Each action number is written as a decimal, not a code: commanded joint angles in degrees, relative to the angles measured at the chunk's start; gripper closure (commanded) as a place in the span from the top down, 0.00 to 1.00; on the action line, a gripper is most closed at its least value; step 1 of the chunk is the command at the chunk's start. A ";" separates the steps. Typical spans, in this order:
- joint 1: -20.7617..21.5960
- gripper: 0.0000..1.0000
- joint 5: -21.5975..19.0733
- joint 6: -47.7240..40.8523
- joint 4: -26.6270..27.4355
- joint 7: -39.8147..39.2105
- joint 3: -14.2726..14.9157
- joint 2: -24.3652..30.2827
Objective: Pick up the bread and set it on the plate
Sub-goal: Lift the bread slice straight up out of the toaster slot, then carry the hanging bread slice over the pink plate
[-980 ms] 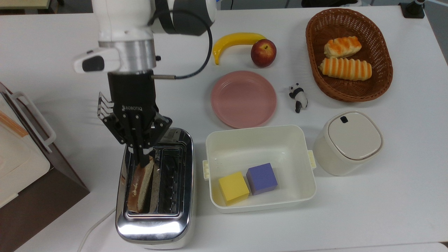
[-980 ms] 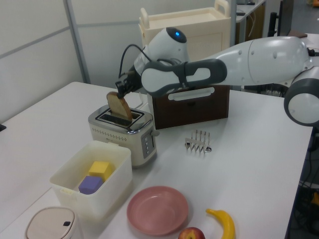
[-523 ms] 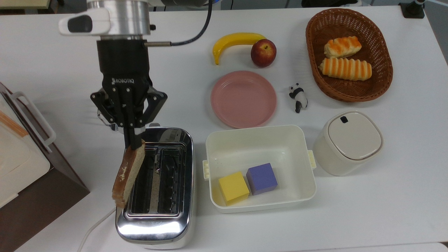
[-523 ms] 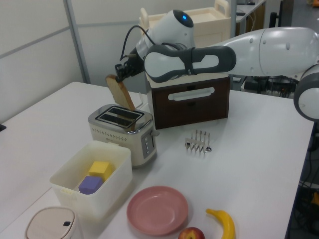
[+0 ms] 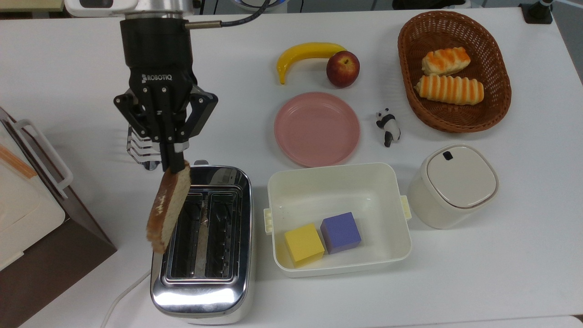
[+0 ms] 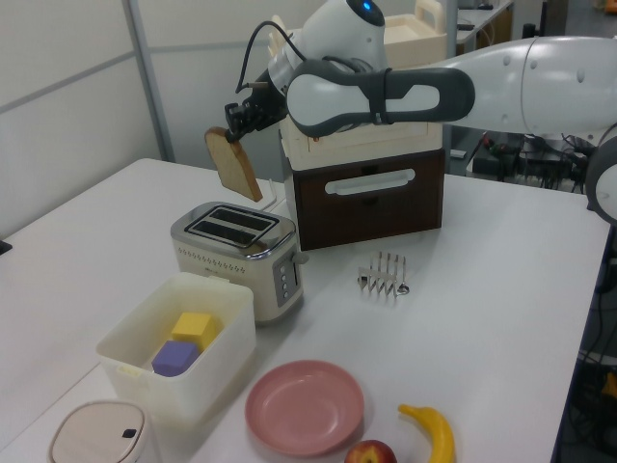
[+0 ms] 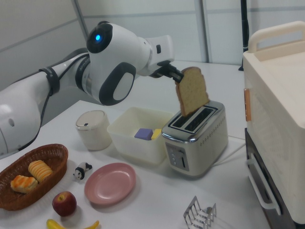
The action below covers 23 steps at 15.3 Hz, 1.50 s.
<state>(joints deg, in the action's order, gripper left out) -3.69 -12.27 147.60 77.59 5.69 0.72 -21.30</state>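
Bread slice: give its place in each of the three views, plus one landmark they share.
Top view: bread slice hangs left of centre, over the toaster's left edge.
Left view: bread slice upper left, above the toaster.
Right view: bread slice upper centre, above the toaster.
Shared landmark: the toaster.

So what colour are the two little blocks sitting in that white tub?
One block is yellow, the other purple; the top view shows them best, side by side in the tub.
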 commanded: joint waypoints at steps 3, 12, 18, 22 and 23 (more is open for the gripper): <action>0.53 0.00 -0.12 -10.38 2.65 0.20 0.60 4.42; 0.88 0.00 1.28 -28.76 2.48 -5.34 0.51 6.54; 1.06 0.00 1.20 -36.40 2.39 -8.50 0.08 7.94; 1.50 0.00 0.93 -38.44 2.48 -8.42 -0.01 9.08; 1.50 0.00 0.85 -38.70 2.48 -8.33 -0.01 9.17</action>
<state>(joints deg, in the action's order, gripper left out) -2.83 -11.78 110.65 77.65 -1.92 0.39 -15.05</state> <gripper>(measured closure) 0.934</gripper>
